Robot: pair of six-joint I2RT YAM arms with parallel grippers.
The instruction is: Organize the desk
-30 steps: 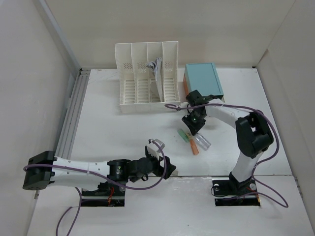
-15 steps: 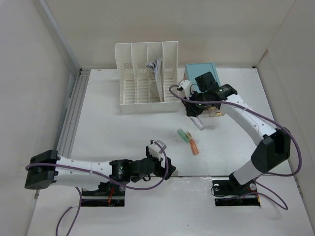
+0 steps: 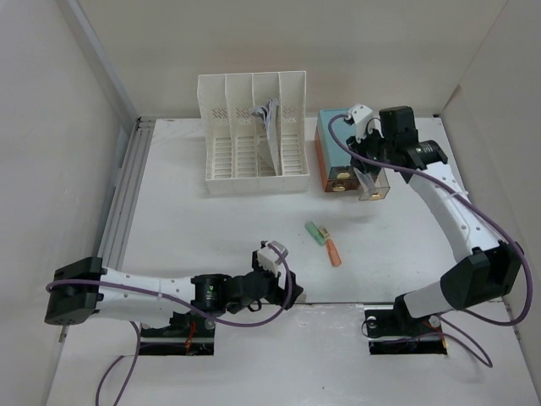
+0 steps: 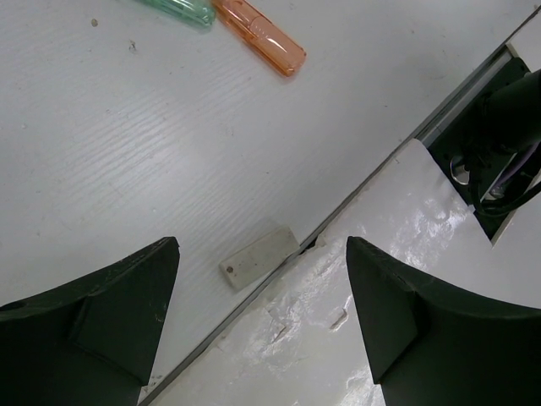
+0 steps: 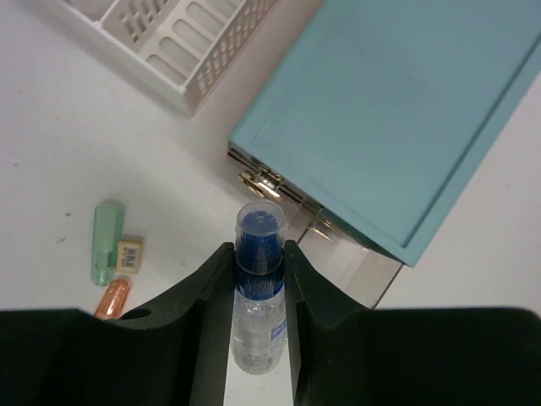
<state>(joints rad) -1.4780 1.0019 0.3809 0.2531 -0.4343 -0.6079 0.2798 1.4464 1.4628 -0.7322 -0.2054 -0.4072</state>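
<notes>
The desk (image 3: 211, 228) is a white tabletop. My right gripper (image 3: 369, 169) is shut on a clear bottle with a blue cap (image 5: 258, 330), held above the desk by the front of the teal-topped drawer box (image 3: 347, 127). In the right wrist view the gripper (image 5: 259, 254) has the bottle's cap end pointing at the box's pulled-out clear drawer (image 5: 363, 262). My left gripper (image 3: 283, 288) is open and empty, low over the desk's near edge (image 4: 262, 245).
A green marker (image 3: 317, 232), an orange marker (image 3: 333, 252) and a small yellow eraser (image 5: 128, 252) lie mid-desk. A white slotted file rack (image 3: 254, 135) with an item in one slot stands at the back. A cut-out (image 4: 499, 161) lies right of the left gripper.
My right gripper picked the bottle up from beside the markers and carried it back and right to the drawer box. The left arm has barely moved.
</notes>
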